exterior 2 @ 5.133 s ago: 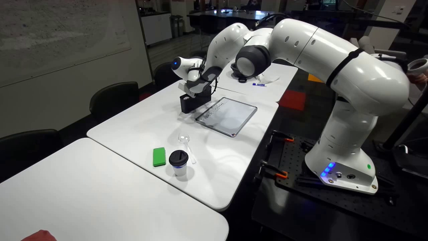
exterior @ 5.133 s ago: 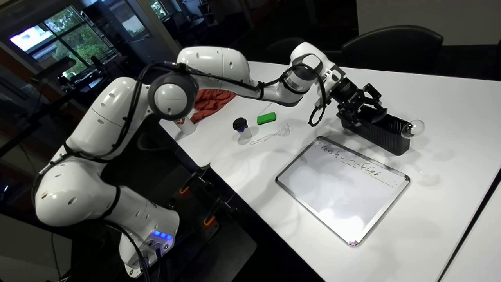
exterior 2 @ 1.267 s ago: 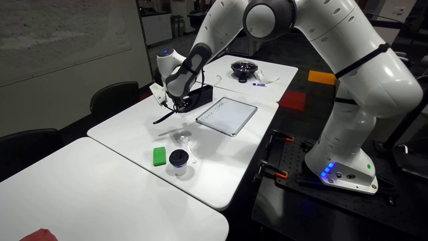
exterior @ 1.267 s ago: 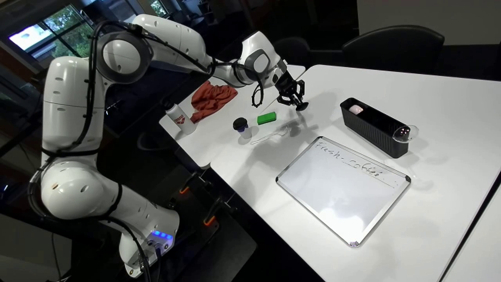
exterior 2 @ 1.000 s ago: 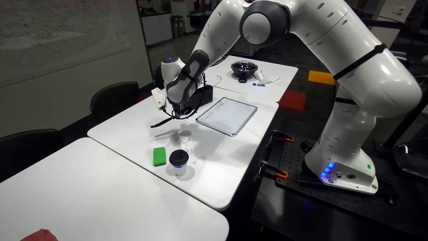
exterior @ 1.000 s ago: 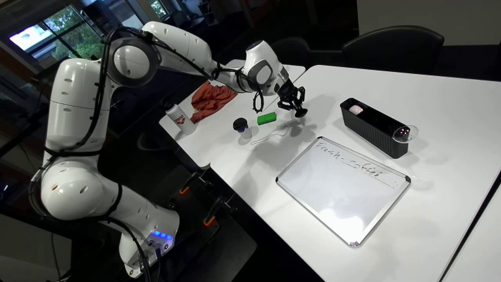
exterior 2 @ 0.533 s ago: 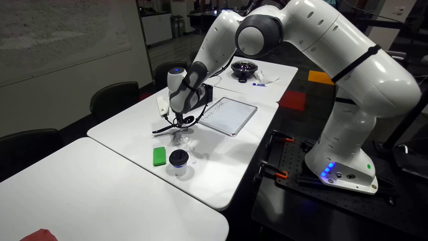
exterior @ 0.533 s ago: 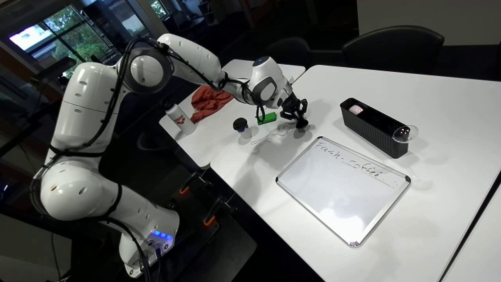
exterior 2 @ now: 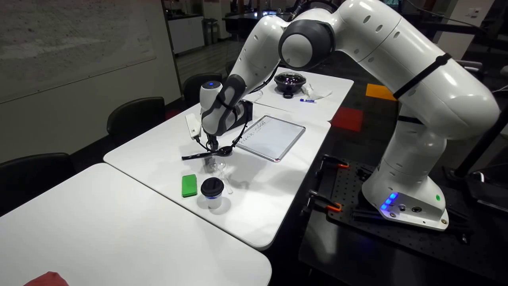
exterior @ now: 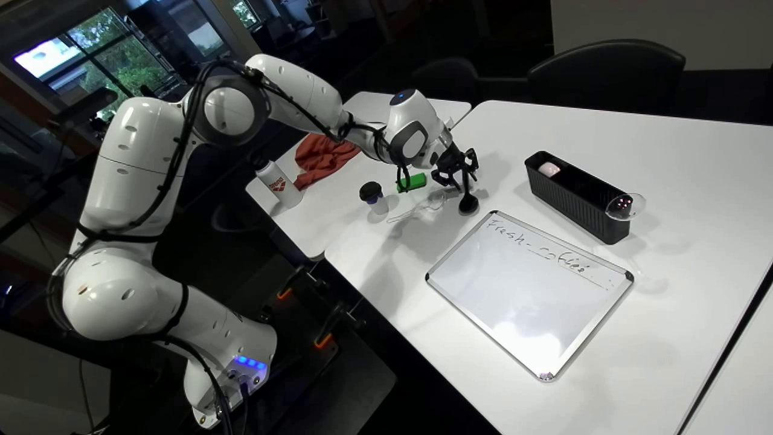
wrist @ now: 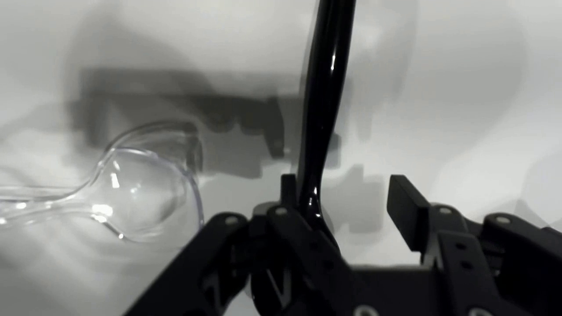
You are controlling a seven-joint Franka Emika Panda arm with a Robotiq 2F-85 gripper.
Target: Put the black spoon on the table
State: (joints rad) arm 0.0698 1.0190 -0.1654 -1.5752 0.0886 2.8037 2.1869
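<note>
— Where is the black spoon?

— On the table. In the wrist view its handle runs from the top edge down past the middle, and its lower part slips behind the gripper.

— How does the gripper stand?

— Fingers apart, with white tabletop showing between them. The handle passes just beside the finger nearer the left of the frame; whether they touch, I can't tell.

— And the spoon's bowl?

— In an exterior view it sits near the center, just left of the top corner of the whiteboard. The black tray is farther right, well apart from it.

— Anything close by?

— A clear spoon at the left of the wrist view, its bowl toward the black one. In an exterior view, a green block lies left of center, below the middle, with a lidded cup upright to its lower right.
</note>
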